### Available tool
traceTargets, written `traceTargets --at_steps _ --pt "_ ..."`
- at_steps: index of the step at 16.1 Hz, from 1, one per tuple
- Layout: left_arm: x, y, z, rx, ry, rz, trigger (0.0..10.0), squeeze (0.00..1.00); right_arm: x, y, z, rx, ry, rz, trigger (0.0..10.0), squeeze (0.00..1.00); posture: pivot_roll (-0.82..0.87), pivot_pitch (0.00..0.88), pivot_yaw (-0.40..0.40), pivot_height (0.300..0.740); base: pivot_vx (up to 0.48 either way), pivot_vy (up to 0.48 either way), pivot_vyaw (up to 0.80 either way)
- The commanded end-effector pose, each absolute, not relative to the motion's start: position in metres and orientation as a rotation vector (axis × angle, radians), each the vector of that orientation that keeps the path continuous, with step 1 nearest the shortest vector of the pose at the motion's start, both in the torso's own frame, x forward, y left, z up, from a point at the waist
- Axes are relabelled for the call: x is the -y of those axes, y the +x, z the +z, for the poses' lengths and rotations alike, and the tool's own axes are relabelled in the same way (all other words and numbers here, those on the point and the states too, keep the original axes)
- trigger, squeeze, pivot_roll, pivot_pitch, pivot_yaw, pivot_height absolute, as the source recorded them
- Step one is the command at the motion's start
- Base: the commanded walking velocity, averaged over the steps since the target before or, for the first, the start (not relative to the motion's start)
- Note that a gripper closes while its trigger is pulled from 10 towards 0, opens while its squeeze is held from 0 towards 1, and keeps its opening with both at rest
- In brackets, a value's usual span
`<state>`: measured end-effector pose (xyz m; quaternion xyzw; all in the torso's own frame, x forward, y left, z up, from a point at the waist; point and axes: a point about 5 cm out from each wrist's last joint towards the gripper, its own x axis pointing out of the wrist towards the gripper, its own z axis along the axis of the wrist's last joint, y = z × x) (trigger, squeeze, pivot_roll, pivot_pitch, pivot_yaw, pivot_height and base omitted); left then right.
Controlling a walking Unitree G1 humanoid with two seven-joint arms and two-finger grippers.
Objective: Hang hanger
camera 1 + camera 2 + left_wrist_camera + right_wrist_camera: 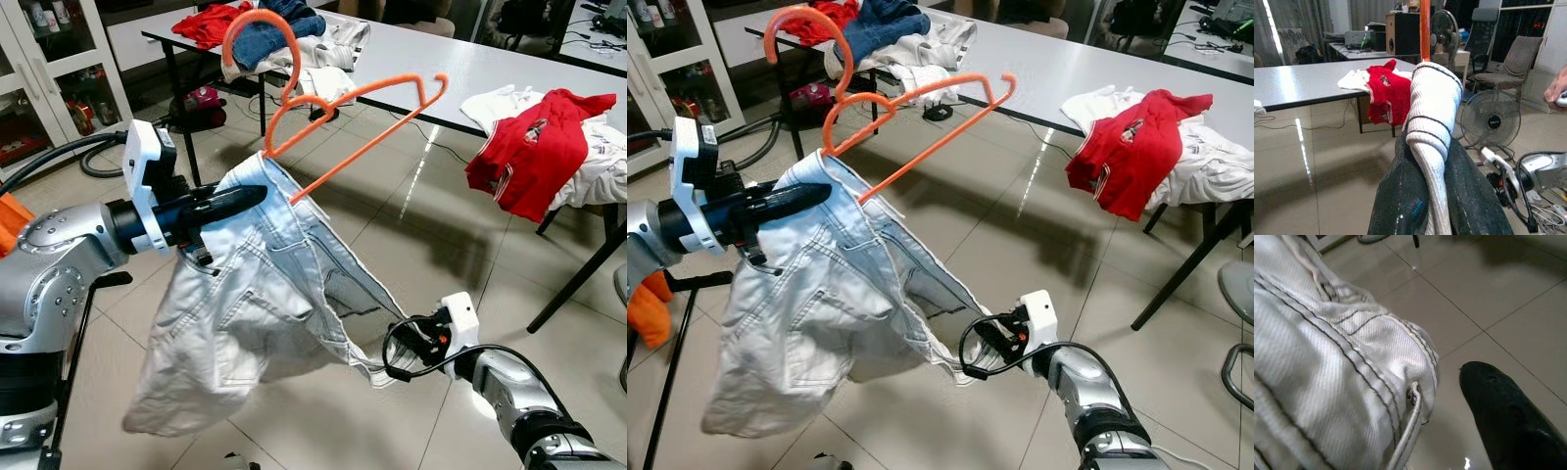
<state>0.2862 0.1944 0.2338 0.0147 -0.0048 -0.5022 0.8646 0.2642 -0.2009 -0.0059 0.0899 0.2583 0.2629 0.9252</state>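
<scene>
The left gripper is held up in the air, out in front of the robot; its two black fingers are squeezed together on the waistband of the pale jeans; in the left wrist view a thick fold of the white cloth sits pinched between them. The orange hanger is up high too, above the floor; its lower end is tucked into the top of the jeans just beside the left gripper's tips; its hook curls up in the air, in front of the far table. The hanger is tilted, with one arm slanting up and away toward the long white table. The jeans hang down from the gripper in a big baggy bunch over the shiny tiled floor.

The right gripper is low down, at the other end of the jeans' waistband; in the right wrist view one black finger stands apart from the waistband, so the gripper looks spread wide and not squeezing the cloth.

A red shirt hangs over the near edge of the table on top of white clothes; at the far left end of the table lies a heap of blue, red and white clothes. A person's hand shows at the side of the left wrist view, near a floor fan.
</scene>
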Motion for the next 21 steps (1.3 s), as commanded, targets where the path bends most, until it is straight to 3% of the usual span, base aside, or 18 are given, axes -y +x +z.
traceTargets --at_steps 1,15,21 --pt "-0.196 0.287 0.245 0.065 0.069 -1.054 10.0 0.00 0.212 0.265 -0.002 -0.508 0.192 0.516 0.0 0.00 -0.09 0.000 -0.032 0.740 0.000 0.000 0.00" --pt "-0.198 0.279 0.228 -0.006 0.168 -1.103 10.0 0.00 0.232 0.271 0.019 -0.465 0.279 0.617 0.0 0.00 -0.09 0.000 -0.034 0.740 0.000 0.000 0.00" --pt "-0.202 0.267 0.202 -0.130 0.346 -1.186 10.0 0.00 0.259 0.301 0.068 -0.388 0.233 0.614 0.0 0.00 -0.10 0.000 -0.050 0.740 0.000 0.000 0.00"
